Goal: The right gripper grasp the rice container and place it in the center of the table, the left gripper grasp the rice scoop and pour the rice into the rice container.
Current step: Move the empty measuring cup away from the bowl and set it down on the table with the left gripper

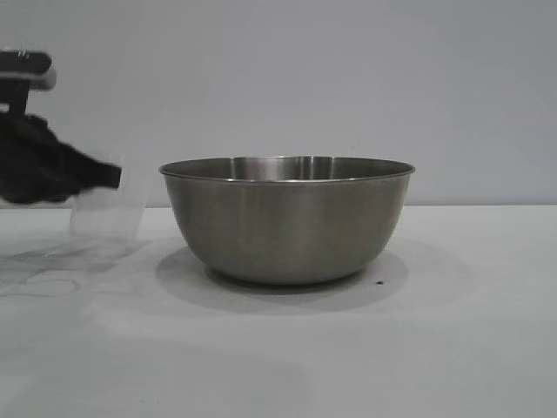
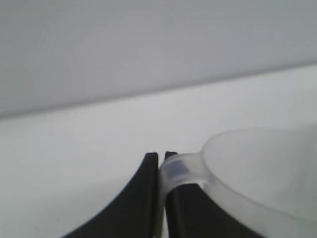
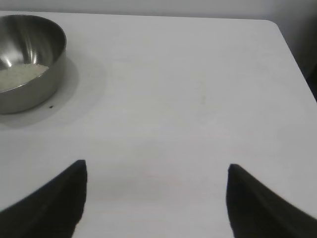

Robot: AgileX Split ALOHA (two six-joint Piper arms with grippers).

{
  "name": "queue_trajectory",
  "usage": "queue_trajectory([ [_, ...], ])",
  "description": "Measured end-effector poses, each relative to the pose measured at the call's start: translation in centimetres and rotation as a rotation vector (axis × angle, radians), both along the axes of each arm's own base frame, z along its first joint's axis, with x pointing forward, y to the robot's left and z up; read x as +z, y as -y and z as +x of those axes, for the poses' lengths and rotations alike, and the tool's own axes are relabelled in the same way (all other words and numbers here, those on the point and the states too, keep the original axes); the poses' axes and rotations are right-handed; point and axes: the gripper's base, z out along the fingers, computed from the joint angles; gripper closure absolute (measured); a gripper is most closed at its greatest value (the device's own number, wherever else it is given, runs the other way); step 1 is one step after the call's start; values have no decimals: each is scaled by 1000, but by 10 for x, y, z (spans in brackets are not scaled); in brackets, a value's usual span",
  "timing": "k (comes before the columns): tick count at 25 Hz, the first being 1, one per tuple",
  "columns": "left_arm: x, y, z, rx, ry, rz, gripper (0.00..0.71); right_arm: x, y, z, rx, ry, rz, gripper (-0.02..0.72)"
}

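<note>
- Left gripper [image 2: 161, 161] is clenched on the rice scoop's [image 1: 106, 209] handle, low beside the rice container [image 1: 285, 218].
- Right gripper [image 3: 156, 171] hangs spread and empty, well apart.
- Rice [image 3: 20, 75] lies inside the container, mid-table [image 1: 452, 348].

1. The rice container [image 1: 287, 222], a wide brushed-steel bowl, sits upright on the table [image 1: 452, 348], apart from the left gripper [image 2: 161, 157].
2. Rice [image 3: 20, 77] lies inside it.
3. The clear rice scoop [image 1: 109, 209] hangs upright by its handle, pinched in that gripper.
</note>
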Motion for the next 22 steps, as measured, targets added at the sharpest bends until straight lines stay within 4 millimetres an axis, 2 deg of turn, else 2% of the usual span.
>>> queue_trajectory([
  [10,-5,-3,-2,29,-15,-11,710,0,0,0,0,0,0,162],
  [14,-9,-4,-10,22,-43,-3,514,0,0,0,0,0,0,162],
  [17,-16,-7,-24,25,-94,2,384,0,0,0,0,0,0,162],
  [18,-18,-9,-28,27,-110,1,368,0,0,0,0,0,0,162],
  [22,-12,-13,-52,15,-153,1,385,0,0,0,0,0,0,162],
])
